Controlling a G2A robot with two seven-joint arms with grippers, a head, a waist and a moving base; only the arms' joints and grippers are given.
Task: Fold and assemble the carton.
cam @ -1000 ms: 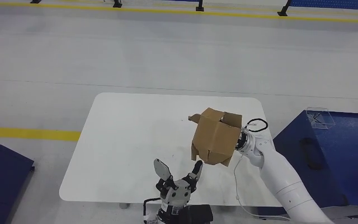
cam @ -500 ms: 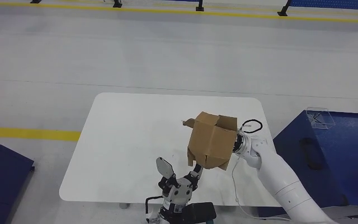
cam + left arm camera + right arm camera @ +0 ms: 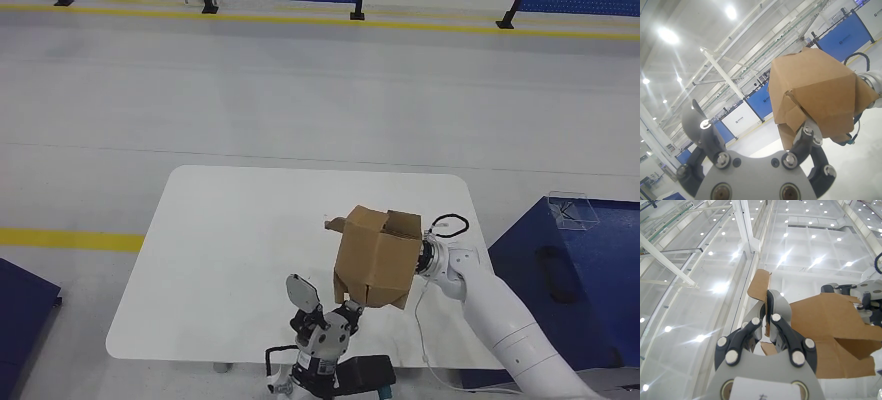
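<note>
Clamping a cardboard edge of the carton [image 3: 819, 317], your right pincer [image 3: 766, 303] is drawn narrow, with one finger on each face of the panel. A short flap stands up past its fingertips. The brown body of the carton spreads out to one side of that pincer, its walls bent and an uneven opening showing between two panels.

From above, you see the carton held tilted in the air over the white table [image 3: 220, 260], on the part of it nearest both pincers. The right pincer's wrist sits just beside the carton's side that faces away from the left arm, and a black cable [image 3: 455, 220] loops out of that wrist. One small flap juts from the carton's far upper corner, away from the left pincer.

Your left pincer [image 3: 751, 113] is spread wide, just below the carton and pointing up at it. One of its fingers [image 3: 809, 130] touches the carton's lower edge, its tip hidden behind a loosely folded flap. The other finger stands free in the air, well apart from the cardboard. So the carton lies above and ahead of the left pincer, against one finger only, and is pinched between the fingers of the right pincer. The flaps nearest the left pincer do not sit flush: a dark gap runs along their seam.
</note>
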